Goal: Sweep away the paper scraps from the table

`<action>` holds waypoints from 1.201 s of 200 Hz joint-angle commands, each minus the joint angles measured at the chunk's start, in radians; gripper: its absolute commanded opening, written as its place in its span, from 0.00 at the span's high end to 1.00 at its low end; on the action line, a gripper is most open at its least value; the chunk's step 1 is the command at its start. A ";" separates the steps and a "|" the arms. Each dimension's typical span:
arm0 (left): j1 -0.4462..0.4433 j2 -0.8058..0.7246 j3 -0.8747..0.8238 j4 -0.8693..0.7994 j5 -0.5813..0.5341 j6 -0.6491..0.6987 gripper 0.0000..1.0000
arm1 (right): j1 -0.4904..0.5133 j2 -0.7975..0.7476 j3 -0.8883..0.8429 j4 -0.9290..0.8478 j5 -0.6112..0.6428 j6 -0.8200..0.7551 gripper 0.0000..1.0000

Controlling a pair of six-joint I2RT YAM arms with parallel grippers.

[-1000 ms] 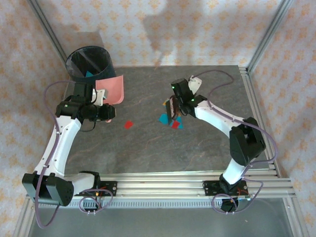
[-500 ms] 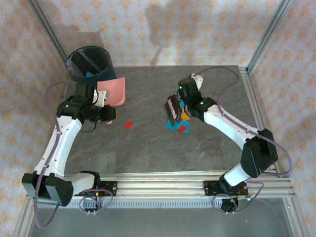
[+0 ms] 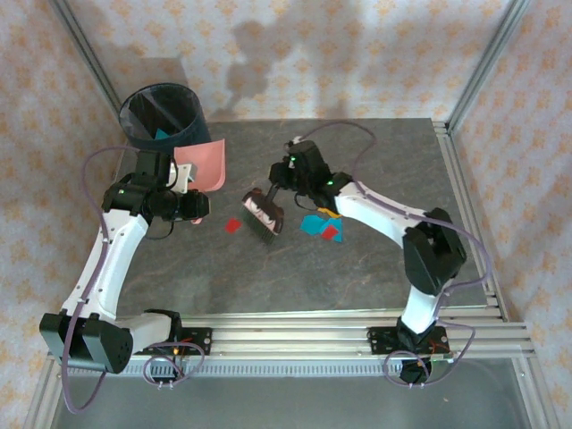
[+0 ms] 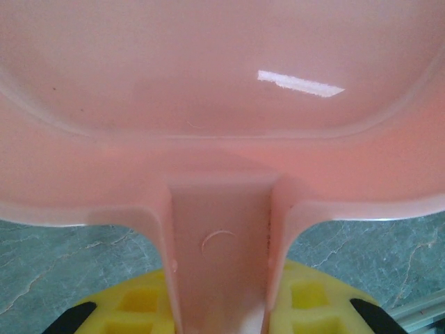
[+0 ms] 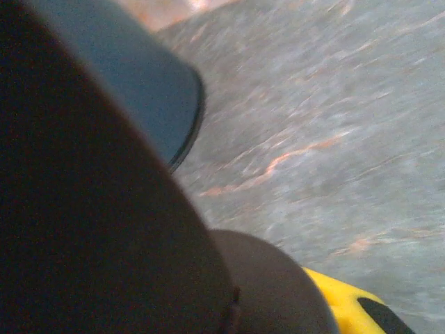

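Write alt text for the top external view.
The right gripper holds a brush over the grey table, between a lone red scrap and a cluster of teal, red and yellow scraps. The left gripper holds a pink dustpan beside a black bin.

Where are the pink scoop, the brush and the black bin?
pink dustpan (image 3: 206, 163): top external view, on its flat pan.
brush (image 3: 263, 213): top external view, on its bristle head.
black bin (image 3: 191, 132): top external view, on its outer wall.

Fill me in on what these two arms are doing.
The left gripper holds a pink dustpan by its handle, beside the black bin at the table's far left. The right gripper holds a brush, its head low between a lone red scrap and a cluster of teal, red and yellow paper scraps. The dustpan's visible inside holds no scraps.
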 commanded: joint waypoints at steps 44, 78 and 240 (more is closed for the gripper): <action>-0.008 -0.018 0.013 -0.018 -0.018 0.006 1.00 | 0.066 0.176 0.175 0.062 -0.129 0.035 1.00; -0.008 -0.015 0.010 -0.019 -0.012 0.007 1.00 | 0.066 0.243 0.216 0.059 -0.110 0.061 1.00; -0.114 0.027 0.025 -0.033 -0.049 0.025 1.00 | -0.094 -0.012 -0.149 -0.063 0.300 0.151 1.00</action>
